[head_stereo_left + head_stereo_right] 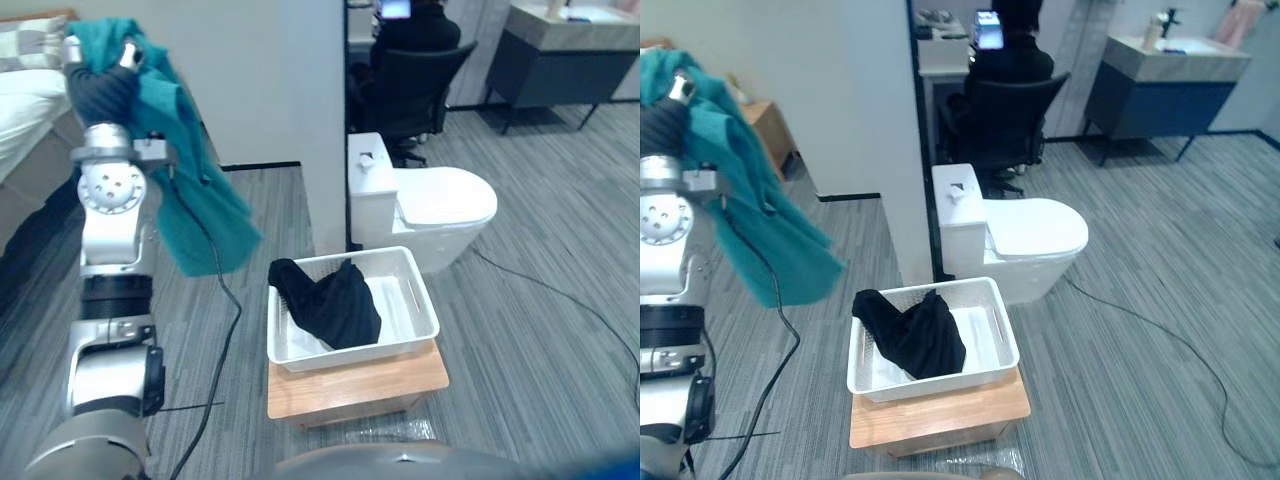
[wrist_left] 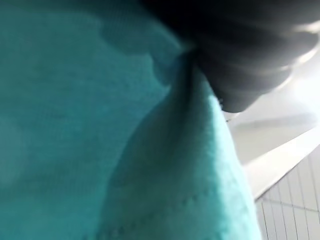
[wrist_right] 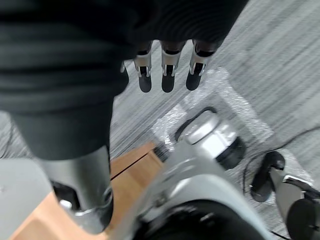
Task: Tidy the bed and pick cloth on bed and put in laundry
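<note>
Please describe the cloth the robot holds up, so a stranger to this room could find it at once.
Find the white toilet, then look to the robot's left, past the white wall. There the teal cloth hangs from the raised left hand. Its neighbour, the black cloth, lies in the white basket; this one is teal and in the air.

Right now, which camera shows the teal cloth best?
Left eye view: the whole cloth hangs from the raised left hand. Right eye view crops it at the edge; left wrist view shows close-up fabric.
</note>
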